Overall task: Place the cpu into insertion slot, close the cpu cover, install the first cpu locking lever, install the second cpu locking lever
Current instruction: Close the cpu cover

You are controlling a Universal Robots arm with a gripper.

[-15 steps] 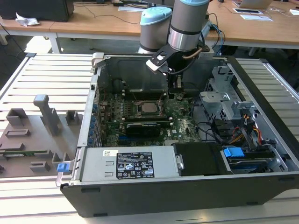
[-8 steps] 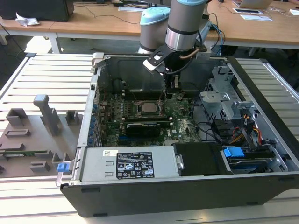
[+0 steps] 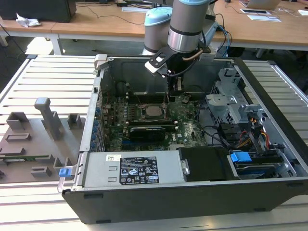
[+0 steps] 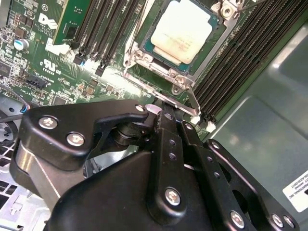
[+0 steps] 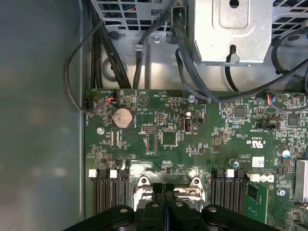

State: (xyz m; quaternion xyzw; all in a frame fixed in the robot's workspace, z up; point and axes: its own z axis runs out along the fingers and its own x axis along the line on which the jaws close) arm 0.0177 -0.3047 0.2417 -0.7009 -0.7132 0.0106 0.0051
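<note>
The cpu (image 4: 182,30), a pale silvery square chip, lies in its socket on the green motherboard (image 3: 190,126); the exterior view shows the cpu (image 3: 153,111) at the board's middle. The silvery cpu cover (image 4: 179,77) stands open at the socket edge by my gripper, not yet closed over the chip. A thin metal locking lever (image 4: 190,99) runs along the socket edge nearest my gripper. My gripper (image 4: 165,114) hangs just above that edge, fingers shut together with nothing seen between them. It shows shut over the socket rim as the gripper (image 5: 164,191) and inside the case as the gripper (image 3: 172,89).
A long black card (image 3: 149,131) sits beside the socket, dark memory slots (image 4: 231,62) flank it. A metal drive cage (image 3: 231,103) with cables stands at the exterior view's right, the power supply (image 3: 130,168) at the front. Grey fixtures (image 3: 43,125) lie outside the case.
</note>
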